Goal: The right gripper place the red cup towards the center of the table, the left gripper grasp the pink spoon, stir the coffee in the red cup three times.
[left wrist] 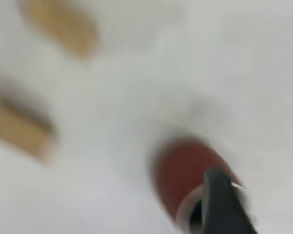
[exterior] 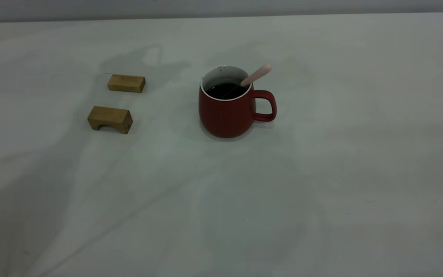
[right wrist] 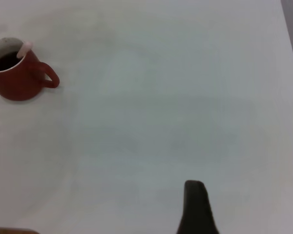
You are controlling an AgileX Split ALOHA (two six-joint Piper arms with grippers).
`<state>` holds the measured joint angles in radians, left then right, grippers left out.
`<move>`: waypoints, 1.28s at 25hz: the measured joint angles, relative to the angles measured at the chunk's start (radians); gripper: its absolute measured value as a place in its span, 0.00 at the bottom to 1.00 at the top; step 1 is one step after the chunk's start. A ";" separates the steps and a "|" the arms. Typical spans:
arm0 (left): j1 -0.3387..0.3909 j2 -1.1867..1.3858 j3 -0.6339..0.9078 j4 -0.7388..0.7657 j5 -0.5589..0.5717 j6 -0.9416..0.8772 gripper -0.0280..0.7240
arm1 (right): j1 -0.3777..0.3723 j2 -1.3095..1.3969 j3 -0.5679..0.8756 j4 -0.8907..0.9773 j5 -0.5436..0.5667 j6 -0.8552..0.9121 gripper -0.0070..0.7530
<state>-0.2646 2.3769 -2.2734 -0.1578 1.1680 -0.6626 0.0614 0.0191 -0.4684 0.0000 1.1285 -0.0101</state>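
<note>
The red cup [exterior: 227, 113] stands upright near the middle of the table [exterior: 321, 173], its handle pointing right. Dark coffee [exterior: 225, 91] fills it. The pink spoon [exterior: 258, 74] rests in the cup, its pale handle leaning over the rim above the cup's handle. Neither gripper shows in the exterior view. In the blurred left wrist view my left gripper [left wrist: 263, 204] is open high above the table, holding nothing; one finger hides part of the cup's rim from view. My right gripper [right wrist: 195, 207] shows only as a dark shape, far from the cup [right wrist: 17, 80] and spoon [right wrist: 24, 48].
Two tan wooden blocks lie left of the cup: a flat one [exterior: 126, 83] farther back and an arched one [exterior: 110, 119] nearer. Both appear blurred in the left wrist view [left wrist: 63, 27] [left wrist: 22, 129]. The table's far edge runs along the top.
</note>
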 joint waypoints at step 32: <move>0.017 -1.359 1.268 0.237 0.000 0.557 0.62 | 0.000 0.000 0.000 0.000 0.000 0.000 0.78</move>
<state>-0.2479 1.0177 -1.0056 0.0794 1.1680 -0.1052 0.0614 0.0191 -0.4684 0.0000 1.1285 -0.0101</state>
